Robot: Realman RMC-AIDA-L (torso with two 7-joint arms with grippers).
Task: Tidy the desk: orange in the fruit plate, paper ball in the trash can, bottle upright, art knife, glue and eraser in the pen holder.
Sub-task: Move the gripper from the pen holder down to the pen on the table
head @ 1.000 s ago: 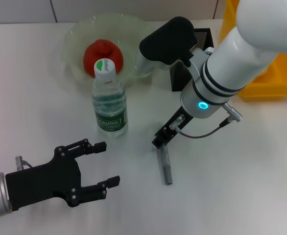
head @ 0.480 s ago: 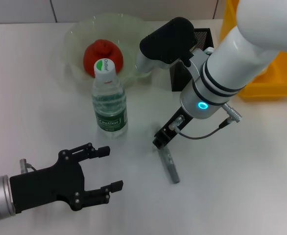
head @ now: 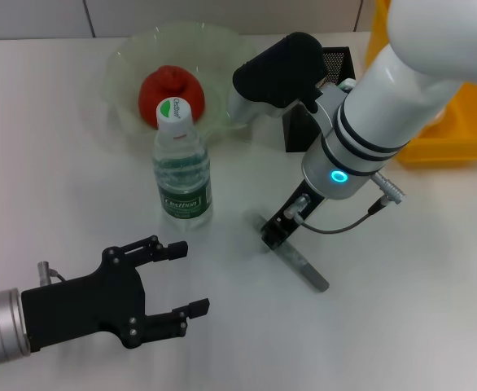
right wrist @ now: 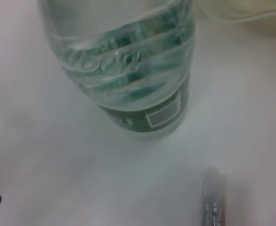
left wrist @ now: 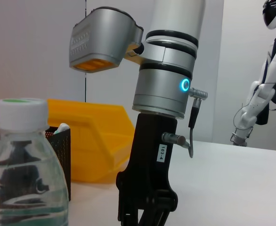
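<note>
Right claw (head: pixel 277 236) is down at the worktop (head: pixel 401 269) in the middle of the scene, its tip at the far end of the grey art knife (head: pixel 302 262). The knife lies flat and slants away to the near right. Whether the fingers actually pinch it, I cannot tell; the black finger block hides the contact in the head view, and the left wrist view cuts off just at the fingertips.

Left claw (head: pixel 181 278) hangs at the near left, fingers spread wide with nothing between them, well apart from everything.

The bottle (head: pixel 181 167) stands upright just left of centre, white cap on top, green label facing us. It sits just in front of the fruit plate (head: pixel 124 61), and the orange (head: pixel 164 88) rests inside that pale green bowl at the far side. In the right wrist view the bottle (right wrist: pixel 133 70) fills the upper middle of the frame, with one end of the knife (right wrist: pixel 213 202) close by it.

The pen holder (head: pixel 340 61), black mesh, stands at the far right, largely hidden behind the right arm. Right beside it, further right, is the yellow trash can (head: pixel 458 130). From the left wrist view something pale pokes up at the pen holder's (left wrist: pixel 58 150) rim, too small to name.
</note>
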